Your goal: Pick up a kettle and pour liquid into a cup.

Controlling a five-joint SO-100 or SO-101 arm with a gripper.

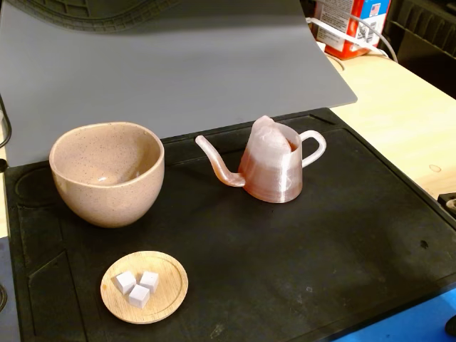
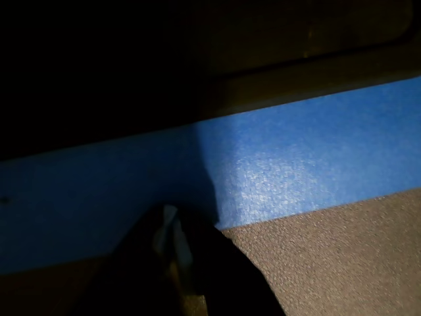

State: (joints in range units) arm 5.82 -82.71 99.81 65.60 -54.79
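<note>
The pink ridged kettle [image 1: 274, 165] stands upright on the black mat [image 1: 342, 242] in the fixed view, spout to the left, loop handle to the right. Its lower body is a darker reddish pink. The speckled beige-pink cup [image 1: 107, 173] stands left of it, apart from the spout tip, and looks empty inside. The arm does not show in the fixed view. In the wrist view my gripper [image 2: 172, 220] is a dark shape at the bottom edge with its jaws together and nothing in them, above blue tape [image 2: 296, 171]. Neither kettle nor cup shows there.
A small wooden saucer [image 1: 171, 292] with three white cubes [image 1: 139, 286] lies in front of the cup. A grey sheet [image 1: 178, 64] rises behind the mat. A red and white container [image 1: 349, 25] stands at the back right on the pale wooden table [image 1: 406, 121].
</note>
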